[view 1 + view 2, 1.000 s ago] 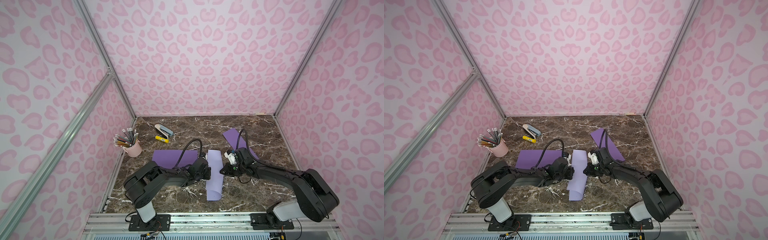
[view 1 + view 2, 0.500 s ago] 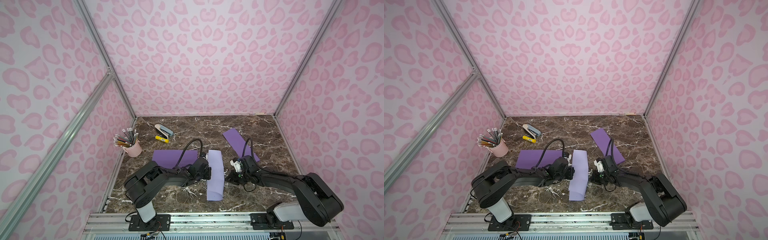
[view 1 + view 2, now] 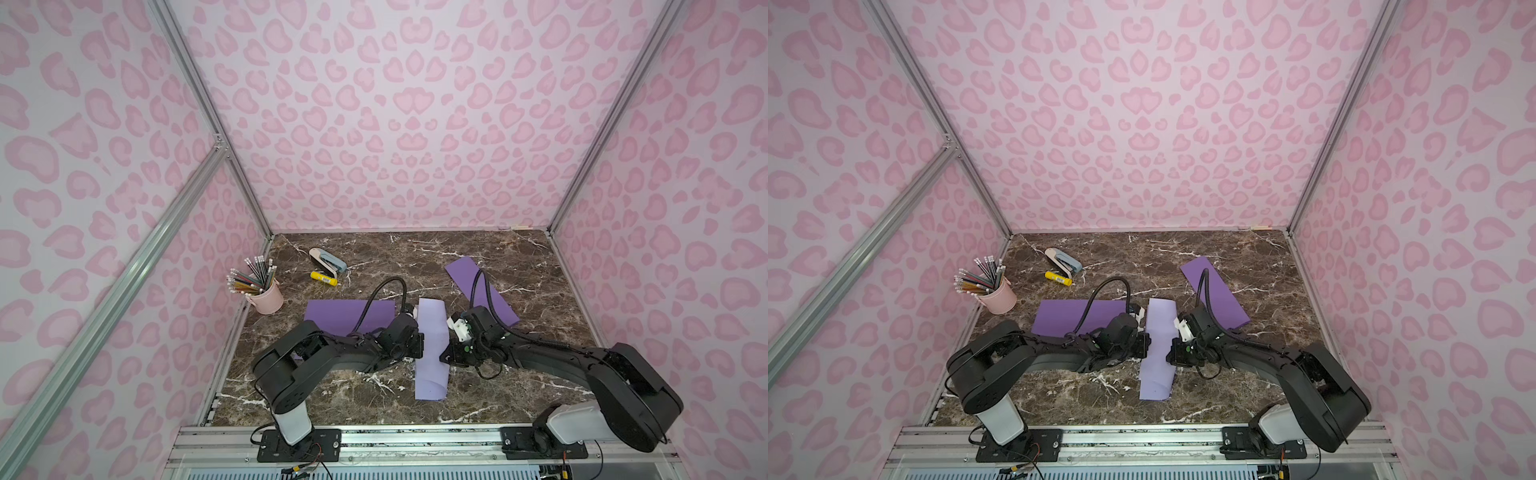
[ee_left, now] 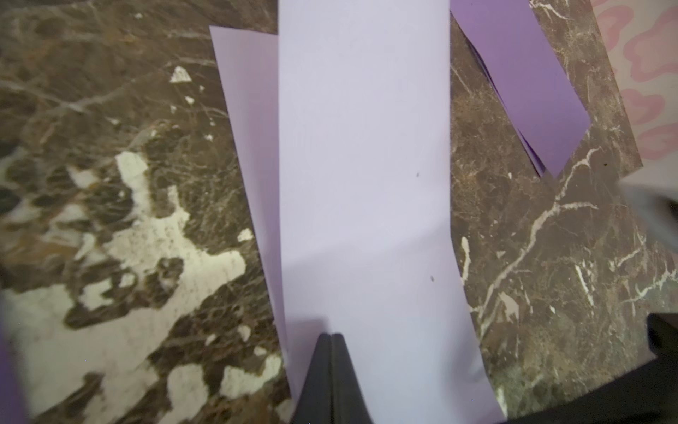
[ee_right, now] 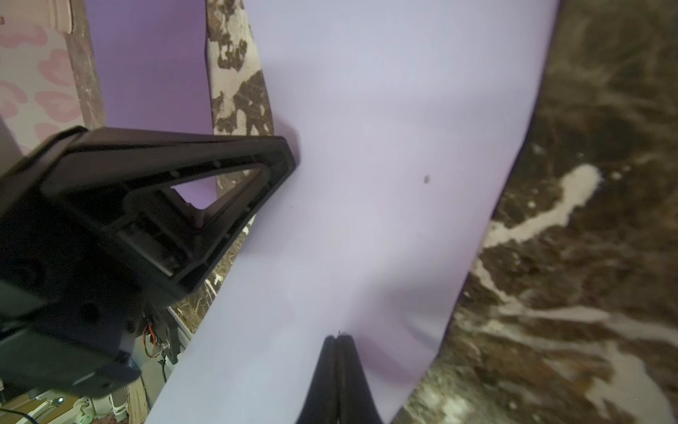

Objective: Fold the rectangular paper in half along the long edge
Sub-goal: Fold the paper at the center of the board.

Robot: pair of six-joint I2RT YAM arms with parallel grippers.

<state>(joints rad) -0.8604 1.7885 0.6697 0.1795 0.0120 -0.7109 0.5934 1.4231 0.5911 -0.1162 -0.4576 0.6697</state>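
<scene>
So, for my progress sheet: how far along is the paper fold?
Done: the pale paper lies doubled into a narrow strip, though the left wrist view shows its lower layer sticking out along one side. In hand: the left gripper and right gripper, both shut, rest their tips on it. Left: probably flattening the crease and withdrawing.

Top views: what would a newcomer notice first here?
The pale paper, folded over, lies in the middle between the left gripper and right gripper, both shut, tips on its long sides. One purple sheet lies left of it, another back right; a pink cup of pencils stands by the left wall.
</scene>
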